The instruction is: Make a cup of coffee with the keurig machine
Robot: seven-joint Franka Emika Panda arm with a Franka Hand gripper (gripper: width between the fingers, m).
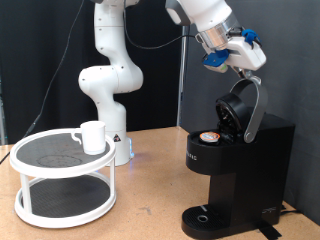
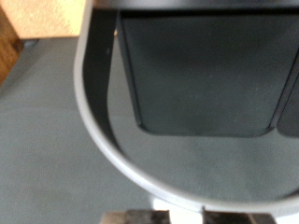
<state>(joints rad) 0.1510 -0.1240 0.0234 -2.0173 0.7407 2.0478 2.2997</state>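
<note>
The keurig machine (image 1: 240,165) stands at the exterior view's right with its rounded lid (image 1: 243,108) swung up. A brown-topped pod (image 1: 208,137) sits in the exposed holder. My gripper (image 1: 247,68) hangs at the top edge of the raised lid, touching or nearly touching its silver handle. The cup (image 1: 92,136), a small white mug, rests on the upper shelf of a round white stand (image 1: 30,163) at the exterior view's left, far from the gripper. The wrist view is filled by the lid's silver ring (image 2: 93,126) and its black panel (image 2: 201,75); both fingertips show at its bottom edge.
The arm's white base (image 1: 108,85) rises behind the stand. The wooden table (image 1: 150,205) runs between the stand and the machine. The drip tray (image 1: 205,218) sits low at the machine's front. A black curtain closes off the back.
</note>
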